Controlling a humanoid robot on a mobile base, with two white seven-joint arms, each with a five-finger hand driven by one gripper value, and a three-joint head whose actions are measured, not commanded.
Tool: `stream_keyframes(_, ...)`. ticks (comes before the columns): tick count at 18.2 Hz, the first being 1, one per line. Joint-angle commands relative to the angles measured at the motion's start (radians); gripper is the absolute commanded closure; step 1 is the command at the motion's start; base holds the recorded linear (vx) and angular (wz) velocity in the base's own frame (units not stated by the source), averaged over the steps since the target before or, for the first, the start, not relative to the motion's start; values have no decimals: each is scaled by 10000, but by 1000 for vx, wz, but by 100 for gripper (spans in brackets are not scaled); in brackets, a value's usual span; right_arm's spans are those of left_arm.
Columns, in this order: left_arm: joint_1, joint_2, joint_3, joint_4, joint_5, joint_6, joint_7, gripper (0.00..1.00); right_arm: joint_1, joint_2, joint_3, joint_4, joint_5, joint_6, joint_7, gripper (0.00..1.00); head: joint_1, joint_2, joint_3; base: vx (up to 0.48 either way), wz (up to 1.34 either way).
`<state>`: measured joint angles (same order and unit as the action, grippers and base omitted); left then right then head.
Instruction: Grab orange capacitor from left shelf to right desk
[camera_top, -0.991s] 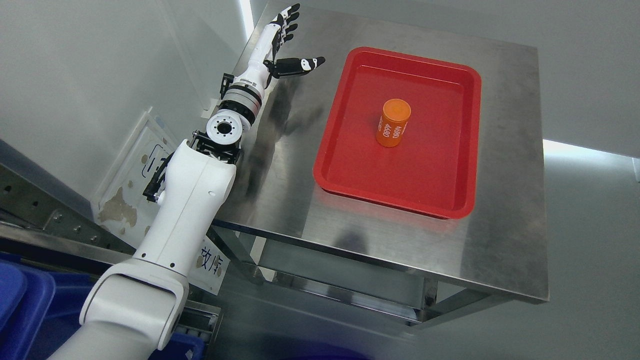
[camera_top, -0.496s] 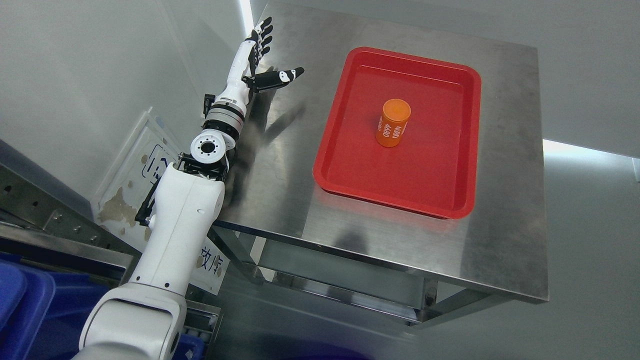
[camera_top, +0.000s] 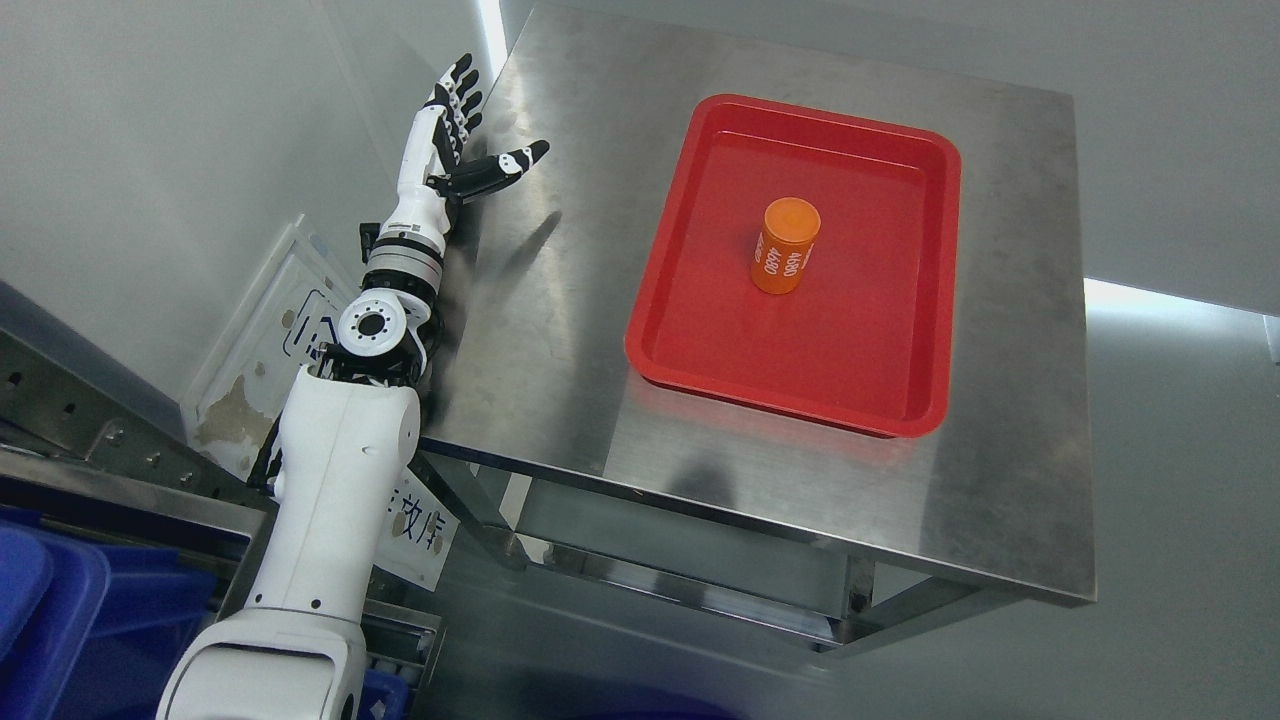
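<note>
Orange and cylindrical, the plastic capacitor (camera_top: 785, 246) with white print is standing upright inside the red rectangular plastic tray (camera_top: 700, 340), which is lying on the brushed stainless-steel desk (camera_top: 560, 340). At the desk's far left edge, well apart from the tray, the white-and-black left hand (camera_top: 445, 135) is hovering, fingers (camera_top: 455, 90) spread wide and gripping nothing.

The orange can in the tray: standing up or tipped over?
Upright. The can stands on its base in the red tray, flat round top facing up.
</note>
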<state>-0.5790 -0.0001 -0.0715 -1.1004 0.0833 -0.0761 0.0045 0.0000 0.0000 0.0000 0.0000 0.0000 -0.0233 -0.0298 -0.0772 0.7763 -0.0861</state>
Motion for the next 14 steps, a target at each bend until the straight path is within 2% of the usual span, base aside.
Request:
stream_keyframes(1,605,176,1206,-1006,72,25,31,0,200,-174,-123,-174,31,2,7,0,0,0,0,0,0)
stream_keyframes(14,605,176,1314,-1268,72,25,16,0,200,-174,-123,-174,31,2,7,0,0,0,0,7,-37)
